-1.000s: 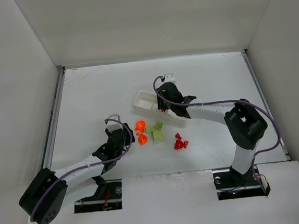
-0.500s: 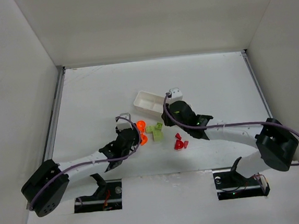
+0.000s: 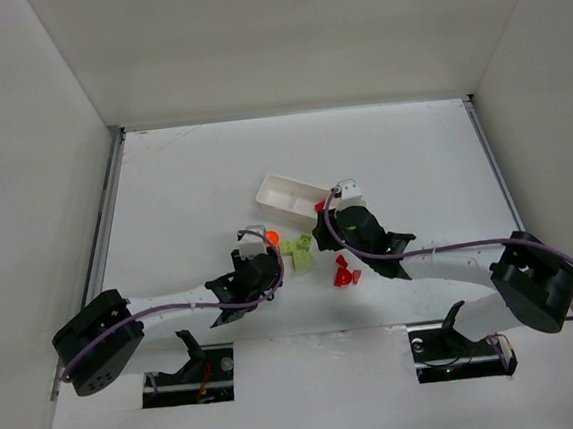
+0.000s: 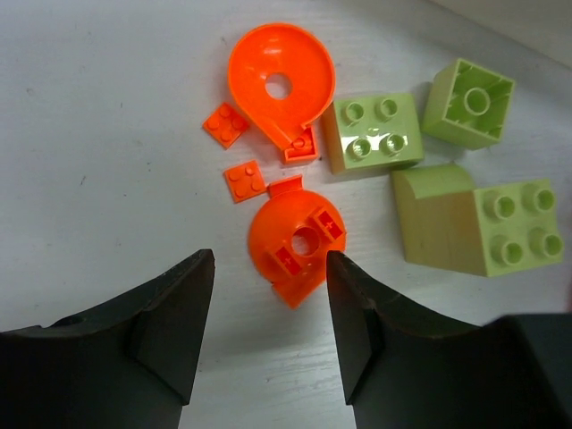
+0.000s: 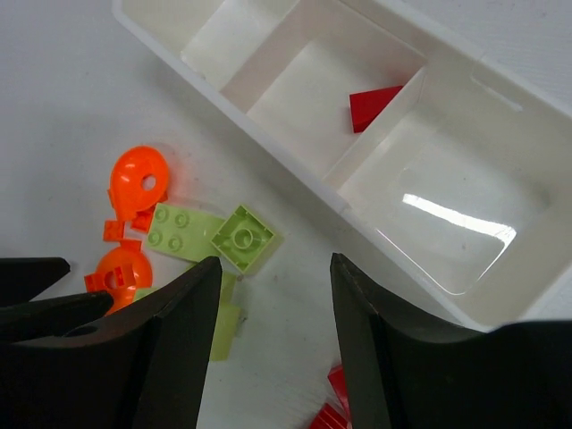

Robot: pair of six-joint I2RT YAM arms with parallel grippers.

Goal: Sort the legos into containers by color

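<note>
Sorting has barely begun, by my reading: one piece is binned and the rest lie loose mid-worktop. Closest to the near edge are the loose reds, just right of the pile.

My left gripper hangs over the orange group, fingers partly spread with nothing between them. The nearer round sits just ahead of the gap. Two orange plates lie just past it, then a second round. Green blocks crowd the right side.

I take the step in hand to be picking that nearer round. The move calls for easing down, centring the round in the gap and closing across it without nudging the plates.

My right gripper stands partly open and empty, above the worktop between the green blocks and the tray. The tray lies angled beyond the pile, toward the far edge.

Its middle compartment holds one red lego. The end compartment by my right fingers shows only glare. The far compartment looks bare, though it is partly cut off.
</note>
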